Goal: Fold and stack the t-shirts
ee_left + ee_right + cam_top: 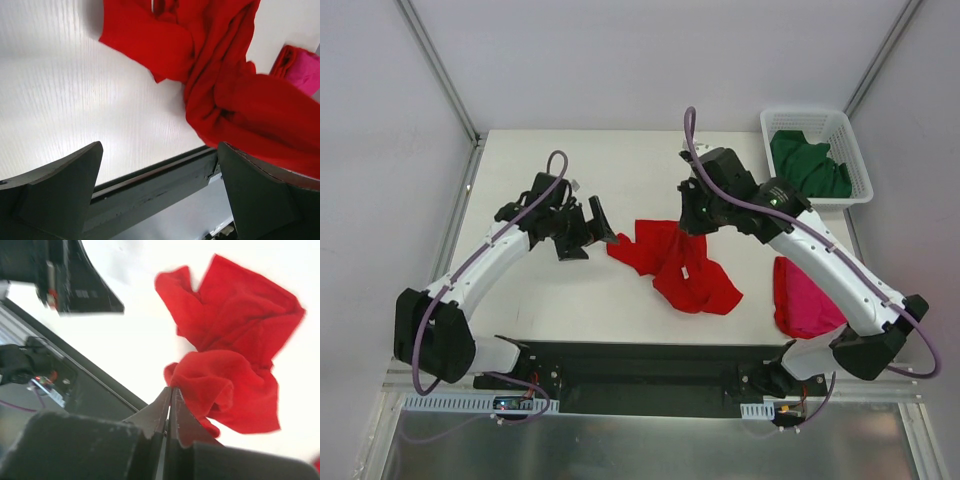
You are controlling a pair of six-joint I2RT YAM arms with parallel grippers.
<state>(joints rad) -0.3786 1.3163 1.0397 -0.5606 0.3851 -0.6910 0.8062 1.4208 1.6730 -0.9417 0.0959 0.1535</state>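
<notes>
Right gripper (pixel 693 220) first: its fingers (pixel 160 412) are pressed flat together with no gap I can see. The tips sit right at the edge of the red t-shirt (pixel 685 268), on its 12 o'clock side in the top view. There's a bit of cloth pinched in there.

Left gripper (pixel 588 235) is as wide open as it goes and holding nothing. It's hovering at the shirt's 9 o'clock with the nearest red flap just beside one finger.

The shirt itself is crumpled and hangs partly lifted from the right gripper, nowhere near flat. My take on doing this step well: keep the right pinch closed. Then get the left onto that 9 o'clock flap and pull the two apart to spread it out (no point folding a wad).

The magenta t-shirt (pixel 802 300) lies folded at 4 o'clock from the red one, well apart. The green t-shirt (pixel 810 165) is in the basket (pixel 800 113) at 2 o'clock.
</notes>
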